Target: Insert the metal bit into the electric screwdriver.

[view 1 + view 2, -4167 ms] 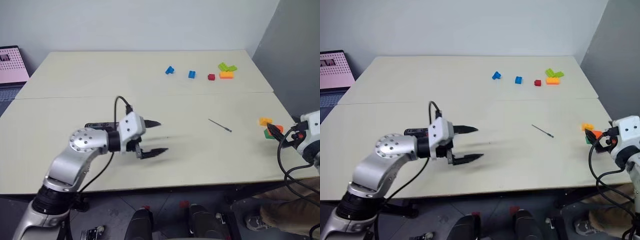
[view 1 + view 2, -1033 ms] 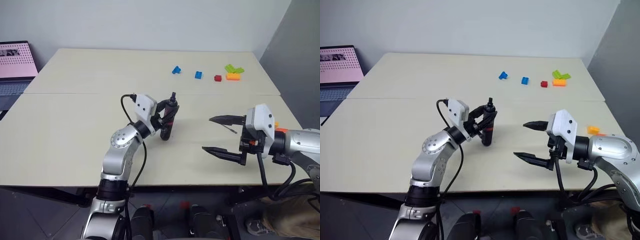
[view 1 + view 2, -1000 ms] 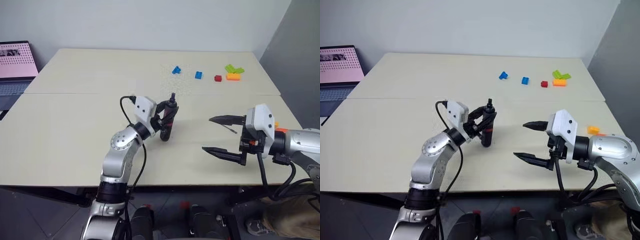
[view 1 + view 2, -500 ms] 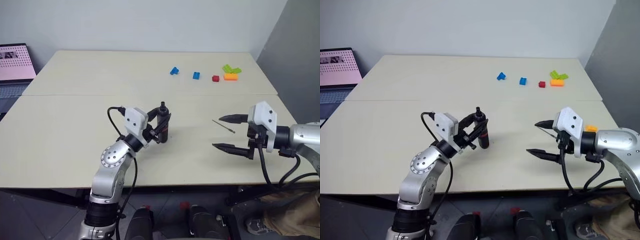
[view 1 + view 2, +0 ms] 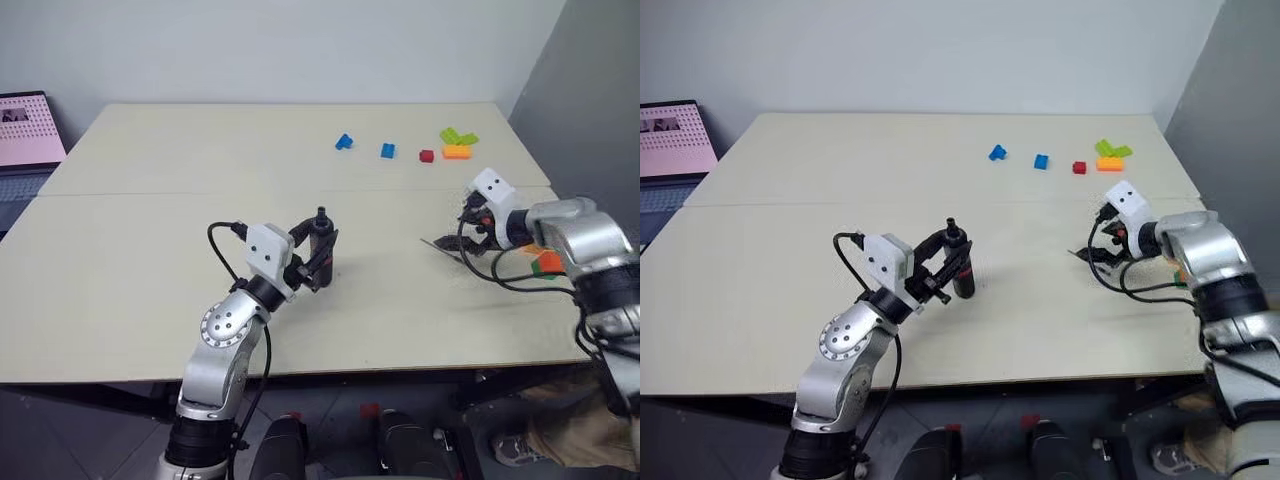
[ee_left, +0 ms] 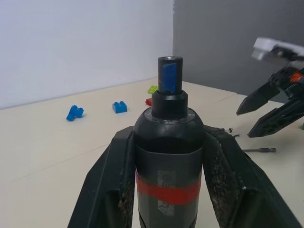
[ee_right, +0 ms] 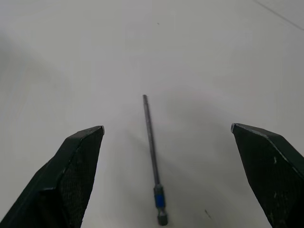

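Note:
The electric screwdriver [image 5: 322, 245], black with a red band, stands upright just above the table. My left gripper [image 5: 320, 262] is shut on its body, a finger [image 6: 114, 185] on each side of the red band [image 6: 167, 192]. The screwdriver's open socket [image 6: 169, 71] points up. The metal bit [image 7: 153, 156], a thin grey rod with a blue mark near one end, lies flat on the table at the right [image 5: 440, 246]. Just above it hangs my right gripper [image 5: 468, 240], open and angled down, and the bit lies between its spread fingers [image 7: 76, 166].
Several small bricks lie at the table's far side: blue ones [image 5: 343, 141], a red one [image 5: 426, 156] and a green and orange cluster [image 5: 455, 144]. More bricks [image 5: 545, 262] sit by the right edge. A laptop [image 5: 25, 125] stands at the far left.
My right gripper has swung forward and down to just over the metal bit, still open. The left gripper holds the screwdriver almost where it was.

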